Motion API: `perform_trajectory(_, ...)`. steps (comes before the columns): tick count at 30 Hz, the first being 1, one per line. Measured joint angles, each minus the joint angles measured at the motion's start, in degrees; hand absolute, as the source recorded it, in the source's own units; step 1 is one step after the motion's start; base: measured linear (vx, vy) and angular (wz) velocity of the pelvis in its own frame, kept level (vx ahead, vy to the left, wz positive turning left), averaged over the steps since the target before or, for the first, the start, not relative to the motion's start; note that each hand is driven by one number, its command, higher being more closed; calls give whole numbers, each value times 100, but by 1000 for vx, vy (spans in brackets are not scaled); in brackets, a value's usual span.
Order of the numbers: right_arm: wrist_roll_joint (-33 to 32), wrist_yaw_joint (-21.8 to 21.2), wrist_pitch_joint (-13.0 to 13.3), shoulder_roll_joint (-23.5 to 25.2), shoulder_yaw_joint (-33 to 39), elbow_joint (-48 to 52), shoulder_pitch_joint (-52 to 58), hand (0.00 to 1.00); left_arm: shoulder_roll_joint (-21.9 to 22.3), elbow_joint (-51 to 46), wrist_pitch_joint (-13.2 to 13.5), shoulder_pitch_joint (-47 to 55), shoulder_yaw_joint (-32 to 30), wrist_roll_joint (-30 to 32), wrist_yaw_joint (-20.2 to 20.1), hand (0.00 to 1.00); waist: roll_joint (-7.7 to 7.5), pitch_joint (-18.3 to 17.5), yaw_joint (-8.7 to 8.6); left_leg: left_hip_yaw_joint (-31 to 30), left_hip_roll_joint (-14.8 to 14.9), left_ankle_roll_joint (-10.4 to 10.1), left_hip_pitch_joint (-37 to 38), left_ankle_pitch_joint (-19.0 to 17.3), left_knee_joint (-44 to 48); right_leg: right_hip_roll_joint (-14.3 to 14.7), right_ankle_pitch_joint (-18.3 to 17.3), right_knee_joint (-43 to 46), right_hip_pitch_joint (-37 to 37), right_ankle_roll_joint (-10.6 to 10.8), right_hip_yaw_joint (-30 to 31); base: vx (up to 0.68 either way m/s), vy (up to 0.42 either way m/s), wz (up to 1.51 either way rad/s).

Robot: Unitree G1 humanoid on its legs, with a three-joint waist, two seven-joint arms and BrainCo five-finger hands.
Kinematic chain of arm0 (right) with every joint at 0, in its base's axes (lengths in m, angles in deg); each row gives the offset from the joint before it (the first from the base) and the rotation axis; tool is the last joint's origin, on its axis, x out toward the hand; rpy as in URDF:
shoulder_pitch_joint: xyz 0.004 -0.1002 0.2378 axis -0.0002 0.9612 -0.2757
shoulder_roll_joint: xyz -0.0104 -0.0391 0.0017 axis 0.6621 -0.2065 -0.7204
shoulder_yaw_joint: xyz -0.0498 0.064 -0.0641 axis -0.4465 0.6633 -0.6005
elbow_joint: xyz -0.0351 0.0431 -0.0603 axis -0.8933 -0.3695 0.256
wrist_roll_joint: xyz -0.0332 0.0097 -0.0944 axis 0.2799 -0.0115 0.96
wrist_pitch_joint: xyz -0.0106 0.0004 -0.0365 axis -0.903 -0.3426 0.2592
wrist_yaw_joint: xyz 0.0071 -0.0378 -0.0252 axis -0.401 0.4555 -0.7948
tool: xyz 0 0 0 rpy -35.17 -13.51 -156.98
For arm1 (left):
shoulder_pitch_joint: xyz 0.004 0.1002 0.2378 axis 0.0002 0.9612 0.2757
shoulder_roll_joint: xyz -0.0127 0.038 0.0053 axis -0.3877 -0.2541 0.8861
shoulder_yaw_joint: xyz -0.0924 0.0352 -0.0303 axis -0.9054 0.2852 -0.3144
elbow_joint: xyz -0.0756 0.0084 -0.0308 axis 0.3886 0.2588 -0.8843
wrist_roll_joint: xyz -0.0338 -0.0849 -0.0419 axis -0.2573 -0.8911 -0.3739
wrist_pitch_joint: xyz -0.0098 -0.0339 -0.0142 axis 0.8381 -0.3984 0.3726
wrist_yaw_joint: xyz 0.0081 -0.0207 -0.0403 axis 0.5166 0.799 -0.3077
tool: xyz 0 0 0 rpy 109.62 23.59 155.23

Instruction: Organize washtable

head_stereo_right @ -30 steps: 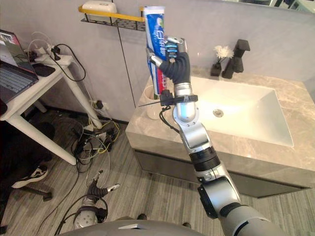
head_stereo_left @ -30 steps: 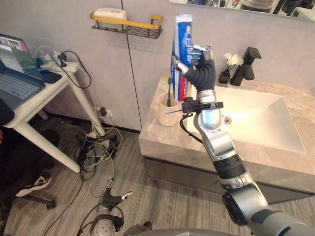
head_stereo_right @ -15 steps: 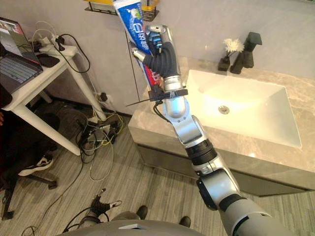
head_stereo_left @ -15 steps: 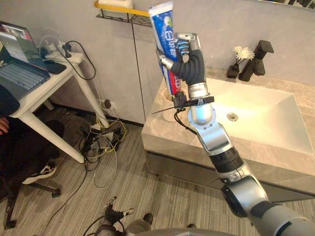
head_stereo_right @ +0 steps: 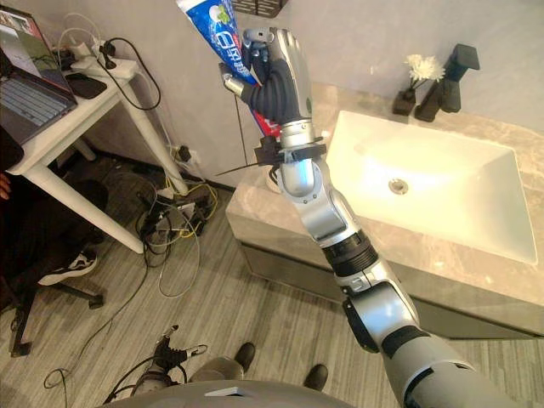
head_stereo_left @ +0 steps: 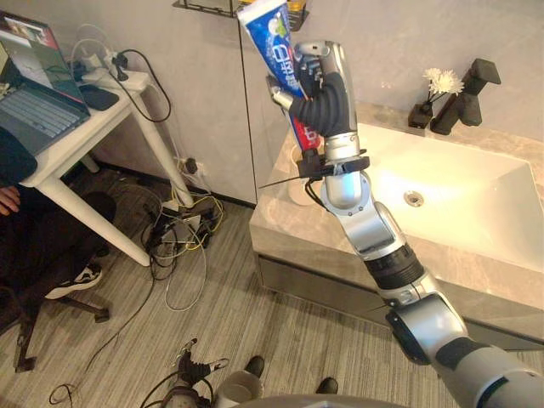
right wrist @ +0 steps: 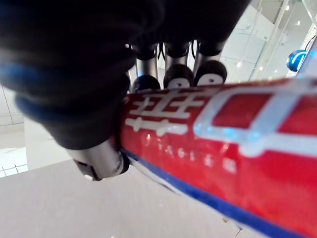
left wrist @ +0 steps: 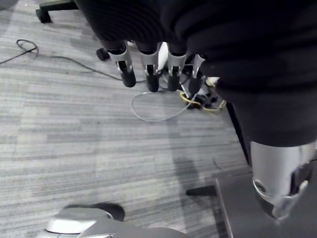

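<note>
Grey stone washtable point(head_stereo_left: 280, 223), white sink point(head_stereo_left: 459, 195) set in it; above its left end, toothpaste tube point(head_stereo_left: 274, 44) gripped in the curled right hand point(head_stereo_left: 325, 98), long axis near upright, flat end up, leaning left. Left hand point(left wrist: 150, 74) low over floor point(left wrist: 74, 129), fingers relaxed, holding nothing.

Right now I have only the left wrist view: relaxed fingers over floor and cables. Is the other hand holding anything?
Observer: Yes, the right hand is shut on a toothpaste tube, raised high before the wall.
Operator: Upright?
Observer: Tilted, its upper flat end leaning toward the robot's left.
Operator: Anything else around?
Observer: A black faucet and white flowers stand on the washtable behind its sink.
</note>
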Motion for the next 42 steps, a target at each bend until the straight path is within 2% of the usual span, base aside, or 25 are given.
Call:
perform_trajectory(7,158,11,-66,-46,-129,-184,-4,100,-3,125,-10,13,-112,1,0,0,-19,67,10,0,-1,-11,-60,7,9,1,2,0,-46,0,-13,-2,1,1)
perform_trajectory(12,165,177,-137,-74,-125,-183,-4,100,-6,121,-11,2,-121,0,3,0,-2,220,7,2,-1,-11,-86,7,16,1,3,-1,-72,-1,-11,0,0,0)
perform_trajectory(17,342,237,-152,-75,-96,-180,-4,100,-6,117,-12,1,-123,1,28,0,2,222,8,4,-3,-11,-182,7,21,-1,3,-1,-168,0,-11,0,0,0)
perform_trajectory(27,341,352,-157,-72,-82,-146,32,100,63,116,-13,2,-122,1,115,0,128,305,6,54,-1,-12,-185,7,28,-1,14,-1,-193,-8,44,-4,2,-2)
perform_trajectory(42,340,391,-149,11,-93,-91,745,100,75,116,-13,3,-123,4,165,0,143,314,-2,151,0,-11,-190,6,28,-7,52,-13,-249,-11,133,-1,3,-3)
